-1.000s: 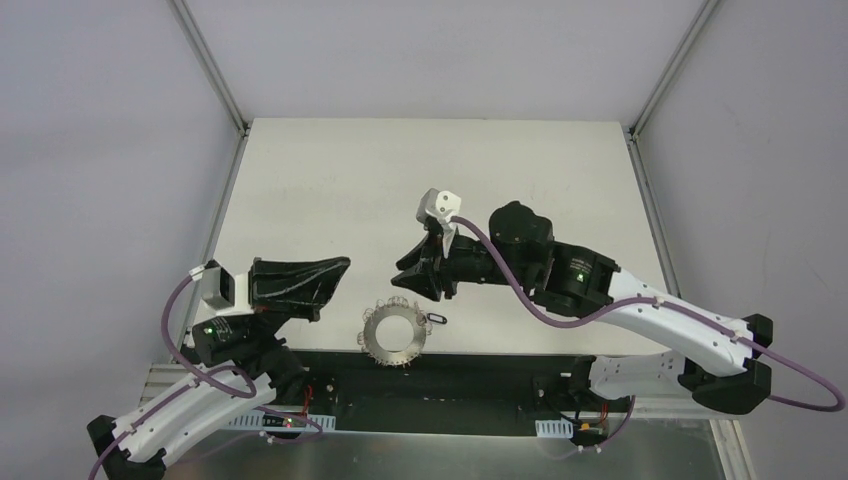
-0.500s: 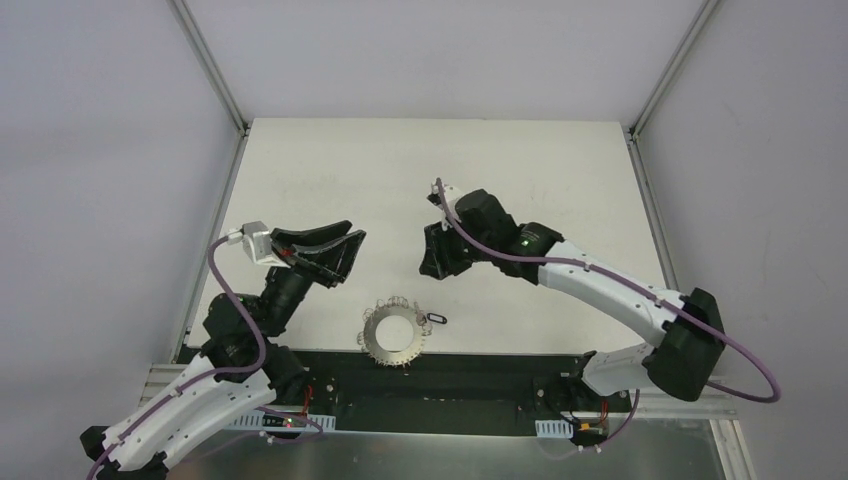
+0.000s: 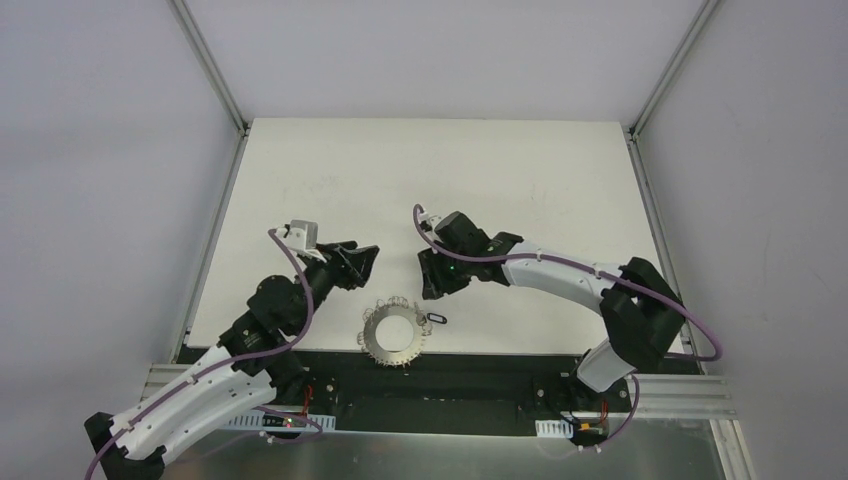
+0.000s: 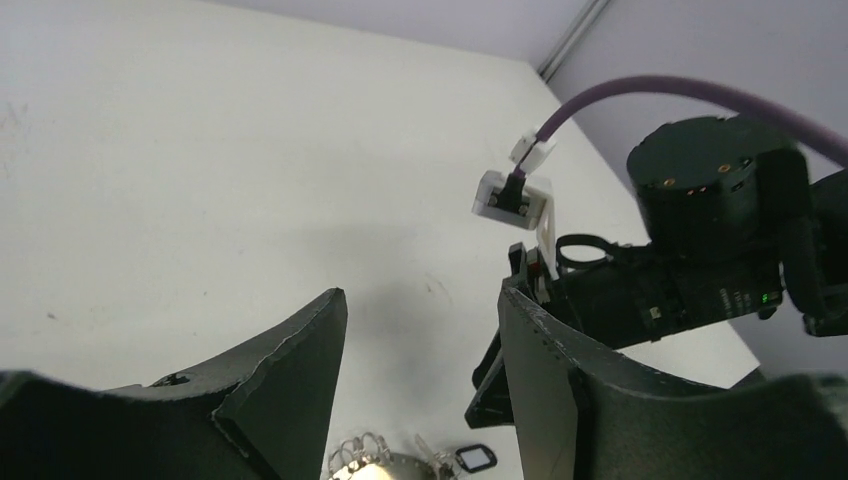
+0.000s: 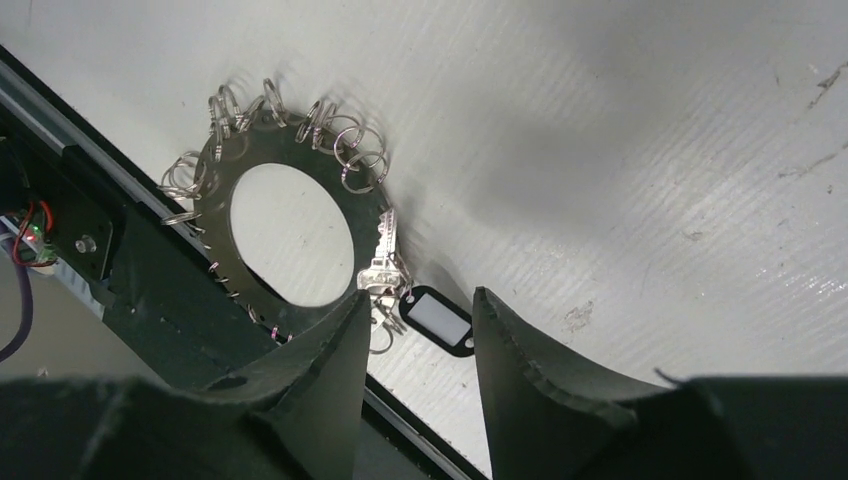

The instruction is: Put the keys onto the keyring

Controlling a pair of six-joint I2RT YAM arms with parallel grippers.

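The keyring [image 3: 392, 336], a silvery ring fringed with wire loops, lies flat at the table's near edge. The keys [image 3: 434, 319], a small silver key with a black, pale-windowed tag, lie against its right rim. My right gripper [image 3: 432, 282] hovers just behind them, open and empty. In the right wrist view the keyring [image 5: 290, 140] sits upper left, and the keys [image 5: 384, 265] and tag [image 5: 437, 320] show just past the right gripper [image 5: 422, 295]. My left gripper [image 3: 358, 262] is open and empty, up and left of the ring. In the left wrist view the left gripper [image 4: 424, 292] has the keyring [image 4: 385, 466] below it.
A black rail [image 3: 480, 368] runs along the table's near edge, and the ring's near side overlaps it. Metal frame posts [image 3: 212, 75] rise at the back corners. The two grippers face each other about a hand's width apart. The right arm's cable [image 4: 640, 95] arches overhead.
The left gripper has opened and swung forward and right toward the ring. The right arm has lowered, bringing its gripper down behind the keys.
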